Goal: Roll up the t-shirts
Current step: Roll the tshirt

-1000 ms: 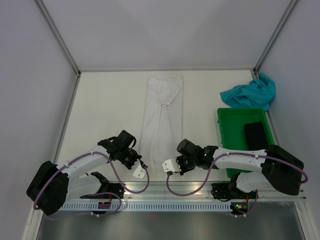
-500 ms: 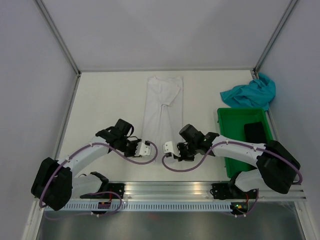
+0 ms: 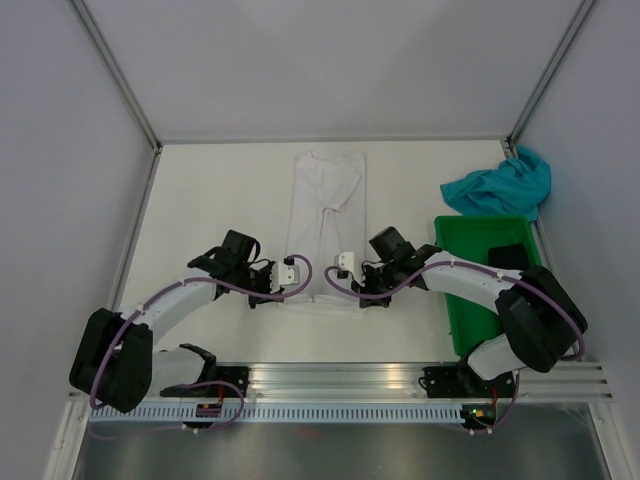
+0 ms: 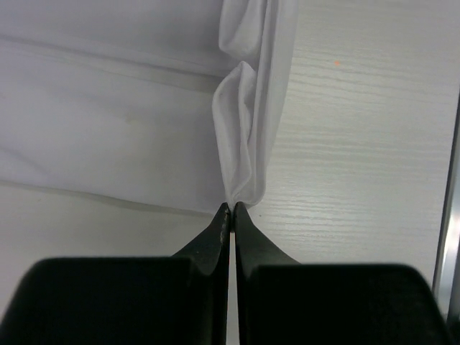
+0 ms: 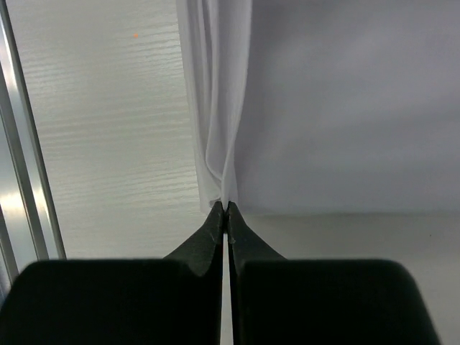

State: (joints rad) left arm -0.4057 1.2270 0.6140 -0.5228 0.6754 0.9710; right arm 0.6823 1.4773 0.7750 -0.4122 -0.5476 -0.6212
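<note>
**Gripping of the white t-shirt's near end by both hands noted**

1. The white t-shirt is found on the middle of the desk. It is folded lengthwise into a long narrow strip running from the far side toward the arms.

2. The left hand is seen low over the desk at the left side of the strip's near end. Its jaws are closed down to a hairline slit. A bunched fold of white cloth is pinched at the very tips, and the cloth rises in a puckered ridge just beyond them.

3. The right hand is seen at the opposite, right side of the same near end. Its jaws are likewise pressed together, with a narrow pleat of white cloth caught at the tips.

4. The two hands are pointed toward each other across the strip, with the cloth between them.

5. The teal t-shirt is found crumpled in a heap at the far right corner of the desk, well apart from both hands.

6. A green bin stands on the right of the desk, just on the near side of the teal heap. A black object is lying inside it; what it is cannot be told.
</note>
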